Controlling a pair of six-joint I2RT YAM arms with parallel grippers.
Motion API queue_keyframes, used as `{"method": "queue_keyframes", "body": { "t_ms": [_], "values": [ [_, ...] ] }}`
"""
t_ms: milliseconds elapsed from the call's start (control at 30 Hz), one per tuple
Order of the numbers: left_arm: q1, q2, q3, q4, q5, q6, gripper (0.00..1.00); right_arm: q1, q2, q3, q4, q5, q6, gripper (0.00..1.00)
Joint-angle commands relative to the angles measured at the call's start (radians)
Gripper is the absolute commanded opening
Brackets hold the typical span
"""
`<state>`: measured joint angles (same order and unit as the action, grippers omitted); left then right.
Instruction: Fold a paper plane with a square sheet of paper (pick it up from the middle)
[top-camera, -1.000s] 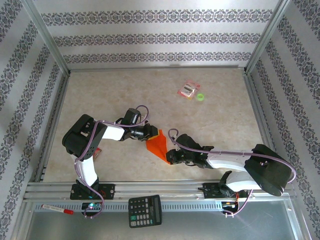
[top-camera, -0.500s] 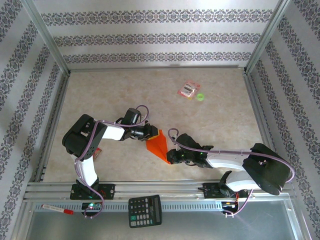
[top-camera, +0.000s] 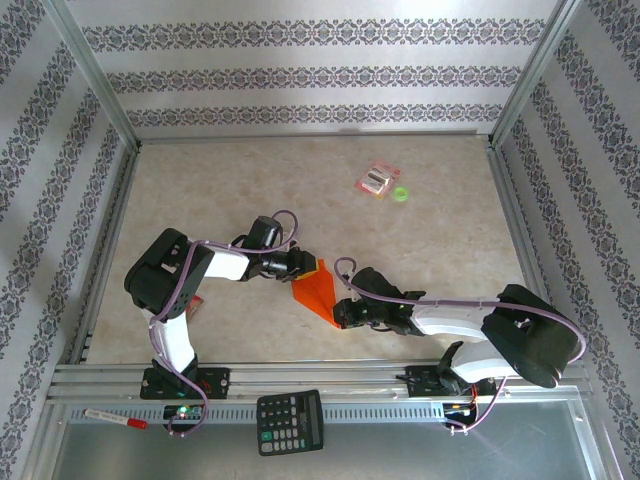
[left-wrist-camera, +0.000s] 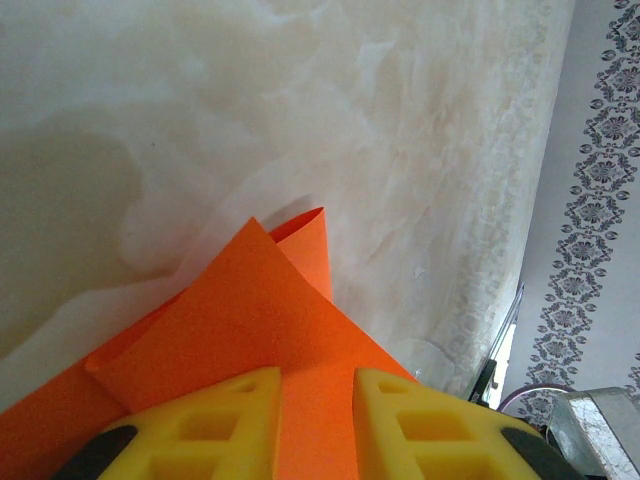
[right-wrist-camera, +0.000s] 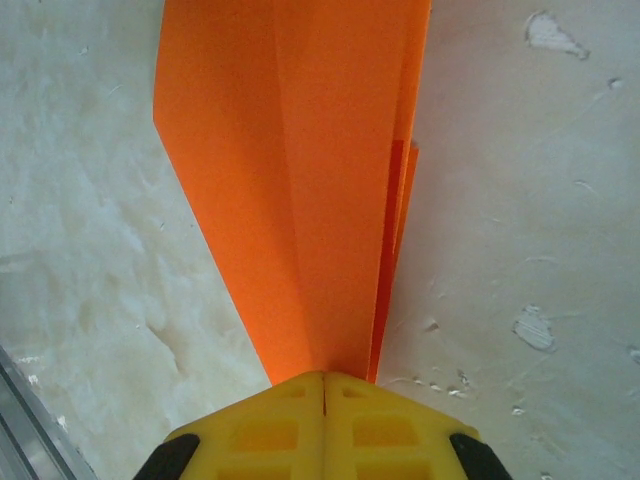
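On the left, the left claw (top-camera: 303, 264) comes in from the side of the left edge and meets the upper corner of the paper plane (top-camera: 316, 290). In its wrist view the two yellow fingers (left-wrist-camera: 215, 420) stand a little apart, with orange paper showing in the gap. We cannot tell if they pinch a thick fold or only rest on it.

The paper plane is low over the table (top-camera: 200, 190), about midway between the left and right edges and nearer to the near edge than to the far one. It is a narrow wedge with a long crease, and we judge it is not yet a finished dart.

On the right, the right claw (top-camera: 338, 314) is fully closed on the narrow end, and the layers come out from between its pads.

We judge the paper to be very light and thin. A single layer is limp and crumples under little force, while the folded layers along the crease are stiffer. So the good place to hold is on the stacked layers near the centre crease, not on a loose flap. The pads look smooth, so the paper may slip, and a hard pull may tear it.
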<state>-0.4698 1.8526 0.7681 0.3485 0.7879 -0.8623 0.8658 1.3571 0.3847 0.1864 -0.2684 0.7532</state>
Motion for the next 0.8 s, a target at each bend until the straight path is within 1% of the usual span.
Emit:
{"method": "queue_keyframes", "body": {
  "t_ms": [0,767],
  "values": [
    [0.011,0.033,-0.012,-0.091,-0.047,0.037,0.26,-0.009,0.015,0.022,0.004,-0.017,-0.019,0.02],
    [0.012,0.028,-0.014,-0.097,-0.050,0.039,0.26,-0.010,0.047,-0.033,0.002,0.001,-0.014,0.00]
  ]
}}
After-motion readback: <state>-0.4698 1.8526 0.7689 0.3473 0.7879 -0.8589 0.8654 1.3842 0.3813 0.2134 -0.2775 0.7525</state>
